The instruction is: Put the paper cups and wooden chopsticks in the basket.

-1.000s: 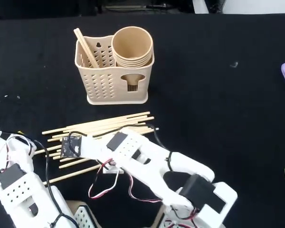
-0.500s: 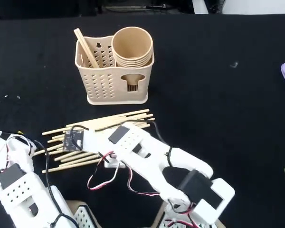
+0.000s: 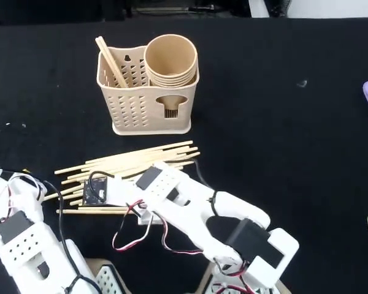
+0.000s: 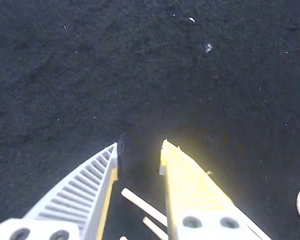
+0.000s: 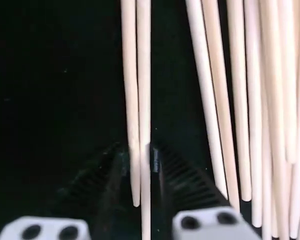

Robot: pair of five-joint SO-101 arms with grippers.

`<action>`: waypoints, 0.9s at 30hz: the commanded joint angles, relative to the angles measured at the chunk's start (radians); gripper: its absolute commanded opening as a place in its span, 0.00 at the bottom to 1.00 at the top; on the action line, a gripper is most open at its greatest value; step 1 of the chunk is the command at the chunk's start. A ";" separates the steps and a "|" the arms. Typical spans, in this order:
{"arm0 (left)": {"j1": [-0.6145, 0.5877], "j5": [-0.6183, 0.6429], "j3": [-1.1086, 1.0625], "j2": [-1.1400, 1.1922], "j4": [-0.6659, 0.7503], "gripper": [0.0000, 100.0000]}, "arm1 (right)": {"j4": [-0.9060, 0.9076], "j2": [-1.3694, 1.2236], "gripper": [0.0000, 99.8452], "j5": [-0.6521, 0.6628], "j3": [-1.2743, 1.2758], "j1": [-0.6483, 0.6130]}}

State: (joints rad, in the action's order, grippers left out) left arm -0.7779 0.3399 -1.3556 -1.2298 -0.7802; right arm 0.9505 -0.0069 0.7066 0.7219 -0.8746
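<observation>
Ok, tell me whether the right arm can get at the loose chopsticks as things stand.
Probably yes: the right gripper sits low at the pile, jaws closed around two chopsticks, nothing lying over them.

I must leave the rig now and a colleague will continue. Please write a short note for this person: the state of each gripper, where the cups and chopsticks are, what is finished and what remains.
Right gripper: shut on two chopsticks that lie a little apart from the pile.
Left gripper: open and empty, over bare table.
Things: the paper cups are stacked in one compartment of the basket. Two chopsticks lean in the other compartment. The pile of chopsticks lies on the table in front of the basket.
Done: the cups and two chopsticks.
Left: the gripped pair, then the whole pile.
</observation>
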 commanded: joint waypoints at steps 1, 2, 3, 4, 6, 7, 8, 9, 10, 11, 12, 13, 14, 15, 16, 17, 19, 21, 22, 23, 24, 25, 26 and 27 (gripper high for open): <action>-0.007 0.009 0.039 -0.015 0.025 0.15 | 0.031 0.031 0.01 0.000 0.021 0.012; -0.008 0.009 0.039 -0.015 0.025 0.15 | 0.049 0.058 0.01 0.000 0.024 0.038; -0.008 0.009 0.039 -0.015 0.025 0.15 | 0.075 0.096 0.01 0.006 0.025 0.068; -0.008 0.009 0.039 -0.015 0.025 0.15 | 0.097 0.140 0.01 0.008 0.031 0.094; -0.008 0.009 0.039 -0.015 0.025 0.15 | 0.138 0.243 0.01 0.009 0.059 0.149; -0.008 0.009 0.039 -0.015 0.025 0.15 | 0.160 0.297 0.01 0.009 0.077 0.172; -0.008 0.009 0.039 -0.015 0.025 0.15 | 0.187 0.348 0.01 0.014 0.101 0.199; -0.008 0.009 0.039 -0.015 0.025 0.15 | 0.215 0.398 0.01 0.034 0.124 0.229; -0.008 0.009 0.039 -0.015 0.025 0.15 | 0.239 0.447 0.01 0.061 0.148 0.259; -0.008 0.009 0.039 -0.015 0.025 0.15 | 0.256 0.495 0.01 0.081 0.171 0.296; -0.007 0.009 0.039 -0.015 0.025 0.15 | 0.265 0.544 0.01 0.097 0.189 0.338; -0.007 0.009 0.039 -0.015 0.025 0.15 | 0.269 0.595 0.01 0.107 0.203 0.377; -0.007 0.009 0.039 -0.015 0.026 0.15 | 0.270 0.647 0.01 0.114 0.211 0.411; -0.007 0.009 0.039 -0.015 0.026 0.15 | 0.270 0.697 0.01 0.114 0.217 0.439; -0.007 0.011 0.039 -0.015 0.026 0.15 | 0.275 0.751 0.01 0.109 0.217 0.456; -0.007 0.011 0.039 -0.015 0.026 0.15 | 0.278 0.800 0.01 0.106 0.217 0.462; -0.007 0.011 0.039 -0.015 0.026 0.15 | 0.299 0.906 0.01 0.081 0.209 0.462; -0.007 0.011 0.039 -0.015 0.026 0.15 | 0.313 1.013 0.01 0.023 0.180 0.460; -0.007 0.011 0.039 -0.015 0.026 0.15 | 0.310 1.064 0.01 -0.015 0.162 0.460; -0.005 0.011 0.039 -0.015 0.026 0.15 | 0.304 1.106 0.01 -0.058 0.140 0.457; -0.002 0.011 0.039 -0.015 0.026 0.15 | 0.285 1.142 0.01 -0.101 0.124 0.442; -0.001 0.011 0.039 -0.015 0.026 0.15 | 0.269 1.170 0.01 -0.147 0.099 0.419; -0.001 0.011 0.039 -0.015 0.026 0.15 | 0.247 1.190 0.01 -0.193 0.079 0.394; -0.001 0.011 0.039 -0.015 0.026 0.15 | 0.216 1.198 0.01 -0.236 0.053 0.370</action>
State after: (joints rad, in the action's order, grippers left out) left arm -0.7779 0.3399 -1.3556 -1.2298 -0.7710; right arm 1.2421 1.1224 0.5915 0.8692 -0.4496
